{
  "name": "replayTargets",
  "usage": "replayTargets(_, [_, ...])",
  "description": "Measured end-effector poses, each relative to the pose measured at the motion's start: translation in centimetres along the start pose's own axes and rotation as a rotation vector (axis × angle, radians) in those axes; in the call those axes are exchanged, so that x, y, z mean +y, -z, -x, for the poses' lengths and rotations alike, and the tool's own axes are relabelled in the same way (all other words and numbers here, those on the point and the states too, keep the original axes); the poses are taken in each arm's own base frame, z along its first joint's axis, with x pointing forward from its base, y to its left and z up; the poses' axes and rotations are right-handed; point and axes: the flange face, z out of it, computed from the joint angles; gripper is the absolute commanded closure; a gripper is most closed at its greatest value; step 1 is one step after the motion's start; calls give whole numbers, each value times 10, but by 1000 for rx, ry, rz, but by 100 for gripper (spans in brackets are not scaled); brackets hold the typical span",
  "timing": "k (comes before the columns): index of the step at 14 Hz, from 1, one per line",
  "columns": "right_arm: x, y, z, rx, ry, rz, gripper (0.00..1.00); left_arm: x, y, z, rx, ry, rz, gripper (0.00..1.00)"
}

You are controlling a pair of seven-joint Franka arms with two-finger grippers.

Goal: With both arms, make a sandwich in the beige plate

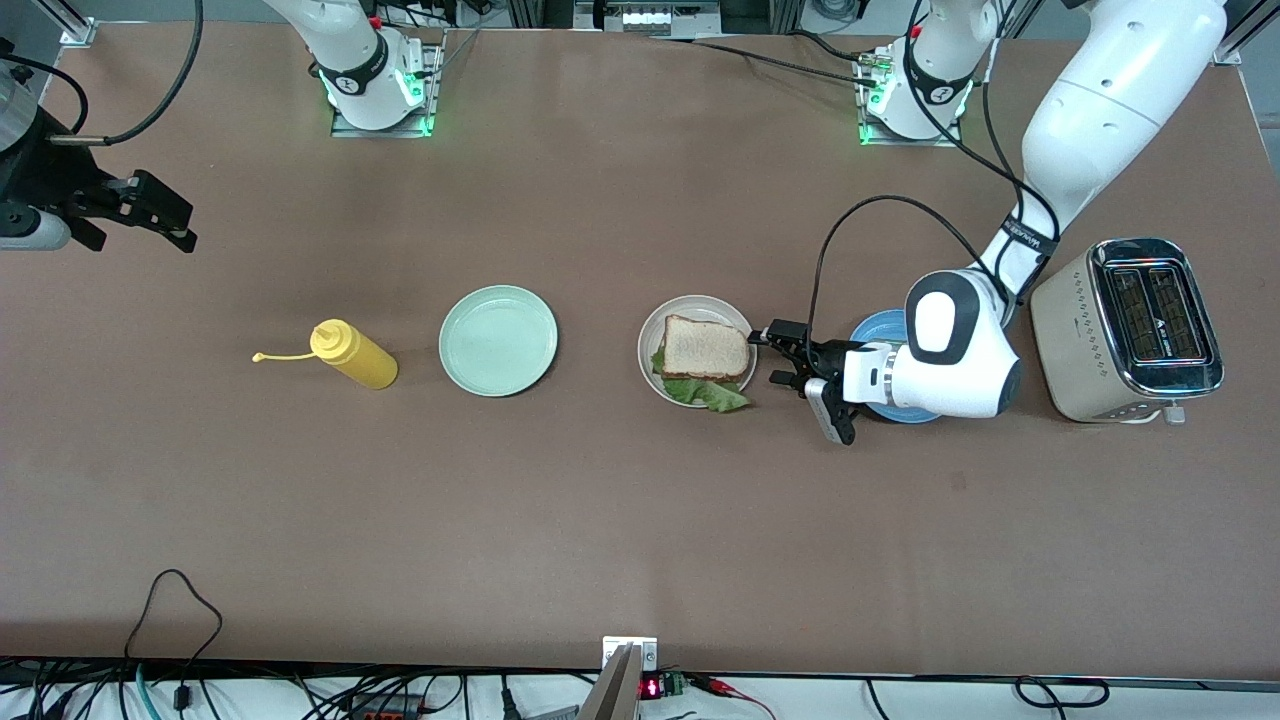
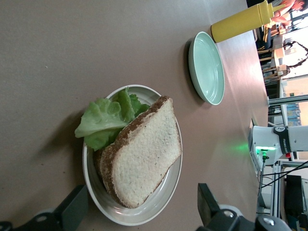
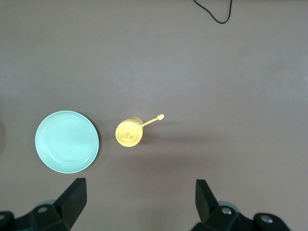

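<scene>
Front view shows the sandwich [image 1: 705,350] lying on the beige plate [image 1: 648,340] at the middle of the frame, top bread slice [image 1: 707,347] over lettuce [image 1: 715,393] that spills past the rim toward the lower edge. By my reading, the stacking step is done and the release is in hand; the next move calls for drawing the left arm clear without nudging the bread. Its left end effector [image 1: 772,355] sits low, just beside the plate on the side of the blue plate [image 1: 872,330], fingers apart and holding nothing, forearm stretched level over that blue plate. At the upper left of the frame the right end effector [image 1: 165,220] waits high over the desk [image 1: 620,520], fingers apart (empty too), well away from the mustard bottle [image 1: 355,358] and green plate [image 1: 498,340]. A toaster [image 1: 1125,330] stands at the right.
</scene>
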Motion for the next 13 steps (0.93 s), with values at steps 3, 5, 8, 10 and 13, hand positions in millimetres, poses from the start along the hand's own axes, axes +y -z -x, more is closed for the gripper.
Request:
replayTargets(3, [-1, 0, 0, -1, -2, -14, 0, 16, 18, -5, -45, -23, -73, 0])
replayTargets(5, [-2, 0, 0, -2, -2, -23, 0, 27, 30, -5, -101, -32, -138, 0])
replayTargets(8, [-3, 0, 0, -2, -3, -28, 0, 55, 54, -6, -179, 6, -229, 0])
replayTargets(10, [-3, 0, 0, -2, -3, -29, 0, 80, 76, -6, -233, 29, -317, 0])
replayTargets(13, [-3, 0, 0, -3, -2, -29, 0, 124, 128, -8, -351, 47, -492, 0])
